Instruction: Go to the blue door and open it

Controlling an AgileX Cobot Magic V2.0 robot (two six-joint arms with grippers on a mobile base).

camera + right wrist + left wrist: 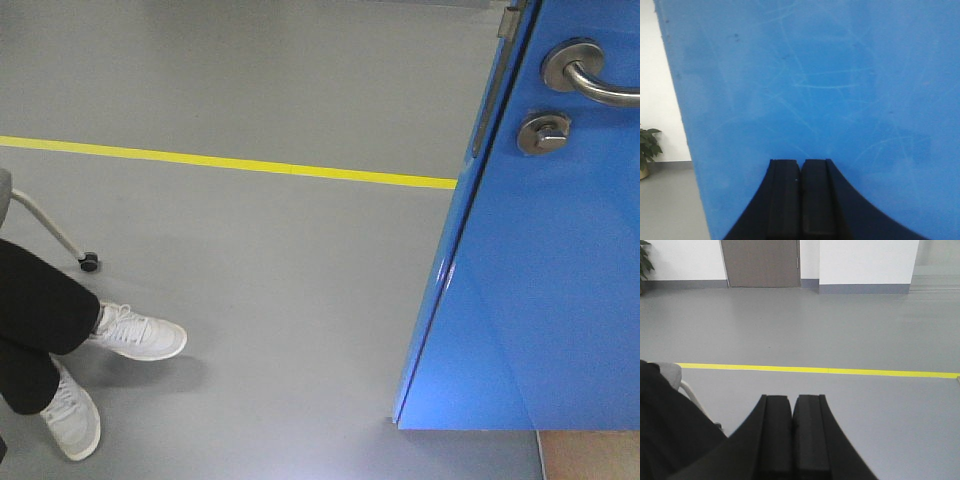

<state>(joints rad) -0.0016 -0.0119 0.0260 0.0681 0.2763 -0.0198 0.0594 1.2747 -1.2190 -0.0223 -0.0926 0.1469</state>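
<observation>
Progress: you're at the blue door point(540, 300), right of view, seemingly ajar | right end effector point(801, 200) closed, empty, facing the panel | left end effector point(792, 440) closed, empty | remaining: lever handle point(595, 78) ungrasped.

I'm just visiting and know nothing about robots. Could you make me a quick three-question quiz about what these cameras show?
1. True or false: the left gripper has its jaws shut and empty.
2. What fills the view ahead of the right gripper? A) the blue door B) a grey door C) a chair
3. Fill in: on the blue door, the round thumb-turn lock sits ____ the lever handle.

Key: 1 true; 2 A; 3 below.
</observation>
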